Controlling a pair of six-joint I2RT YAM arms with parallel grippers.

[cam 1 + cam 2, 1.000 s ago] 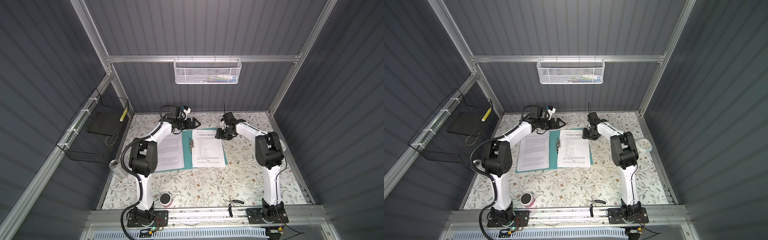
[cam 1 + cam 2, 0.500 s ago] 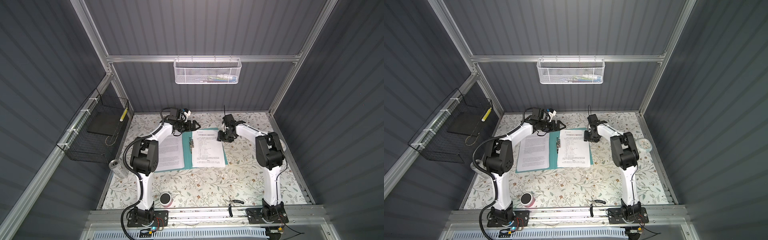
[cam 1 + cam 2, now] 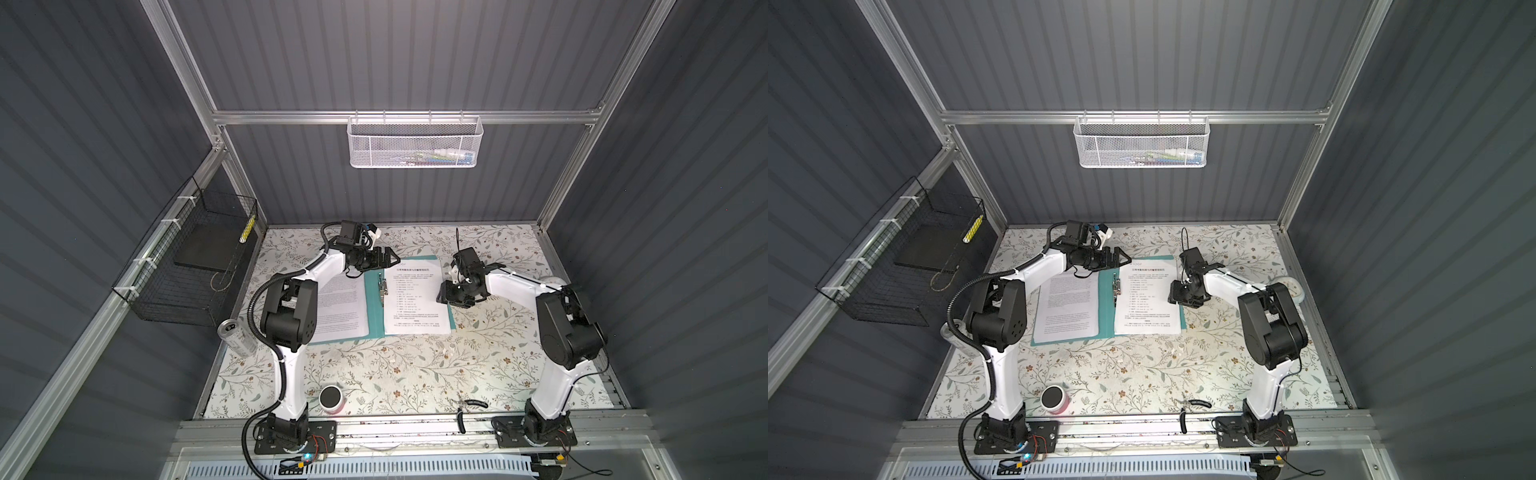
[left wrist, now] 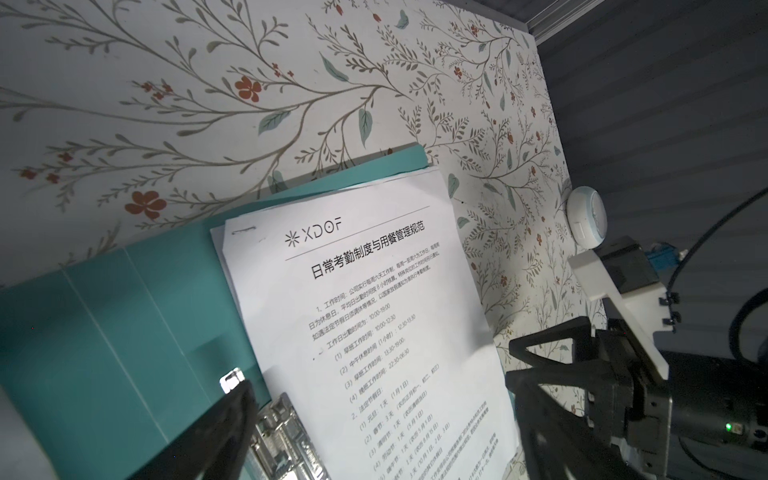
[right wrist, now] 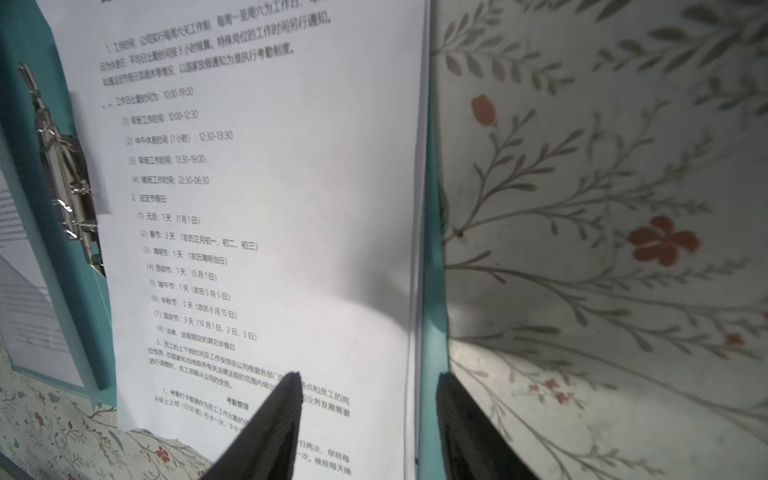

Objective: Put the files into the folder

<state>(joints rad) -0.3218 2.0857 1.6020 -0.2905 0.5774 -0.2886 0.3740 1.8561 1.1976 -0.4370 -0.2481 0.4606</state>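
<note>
Left arm [image 3: 322,267] reaches forward with its elbow folded and its wrist slanted downward, and the left jaws gape wide, fingers [image 4: 226,428] far apart. Right arm [image 3: 515,284] stretches inward toward it, wrist tipped downward, right jaws about half parted, both fingers [image 5: 276,424] pointing down at the worktop.

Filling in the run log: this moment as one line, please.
folder: open flat | files: sheets on both halves | left tool: open, at folder's far edge | right tool: open, astride right sheets' outer edge
</note>
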